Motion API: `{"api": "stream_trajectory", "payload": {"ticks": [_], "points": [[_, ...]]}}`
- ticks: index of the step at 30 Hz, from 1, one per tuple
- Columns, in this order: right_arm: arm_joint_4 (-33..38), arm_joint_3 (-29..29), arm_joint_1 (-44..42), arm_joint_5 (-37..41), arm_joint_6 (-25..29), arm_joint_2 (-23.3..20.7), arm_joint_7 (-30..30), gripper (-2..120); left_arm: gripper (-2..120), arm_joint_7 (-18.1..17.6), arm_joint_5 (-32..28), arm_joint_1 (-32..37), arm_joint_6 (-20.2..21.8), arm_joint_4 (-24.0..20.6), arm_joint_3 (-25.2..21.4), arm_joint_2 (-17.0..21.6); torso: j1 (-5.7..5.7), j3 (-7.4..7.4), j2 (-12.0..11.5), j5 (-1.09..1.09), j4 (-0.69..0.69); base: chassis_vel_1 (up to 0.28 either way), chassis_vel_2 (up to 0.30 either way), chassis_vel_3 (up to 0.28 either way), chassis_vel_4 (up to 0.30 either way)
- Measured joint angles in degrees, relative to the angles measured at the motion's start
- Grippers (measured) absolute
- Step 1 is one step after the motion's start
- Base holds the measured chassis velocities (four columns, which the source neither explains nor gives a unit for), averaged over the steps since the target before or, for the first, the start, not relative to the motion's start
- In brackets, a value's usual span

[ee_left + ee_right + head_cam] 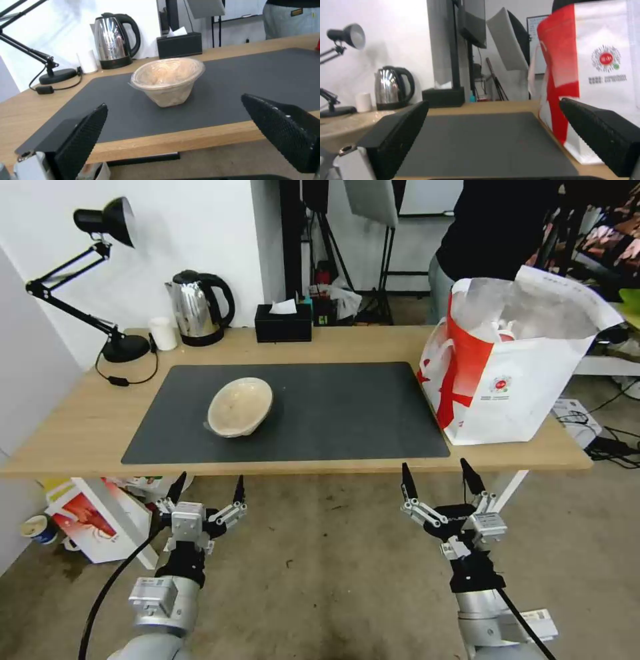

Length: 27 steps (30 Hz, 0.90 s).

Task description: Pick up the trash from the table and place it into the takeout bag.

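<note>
A shallow beige bowl [240, 406] [166, 80], covered with clear film, rests upright on the dark grey mat [320, 413] of the light-wood table [87, 420]. The white takeout bag [510, 370] [600, 75] with a red band stands open at the table's right end, foil lining showing. Something white and red shows inside its mouth; what it is I cannot tell. My left gripper [207, 489] [176, 130] is held open just short of the table's front edge, in front of the bowl. My right gripper [437, 479] [496, 135] is open too, just short of the front edge near the bag.
At the table's back stand a black desk lamp [100, 280], a small white cup [163, 333], a steel kettle [197, 307] and a black tissue box [283, 322]. A red-and-white printed box [93, 517] lies on the floor at left. A person stands behind the bag.
</note>
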Motion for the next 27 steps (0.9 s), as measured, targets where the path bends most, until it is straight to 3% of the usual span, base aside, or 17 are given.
{"api": "stream_trajectory", "payload": {"ticks": [27], "points": [[-4.4,-1.6,0.6,-0.8,-1.5,3.9,5.9,100,100,0.0,0.0,0.0,0.0,0.0,0.0,0.0,0.01,0.00,0.0,0.00,0.00,0.000,0.000,0.000,0.000]]}}
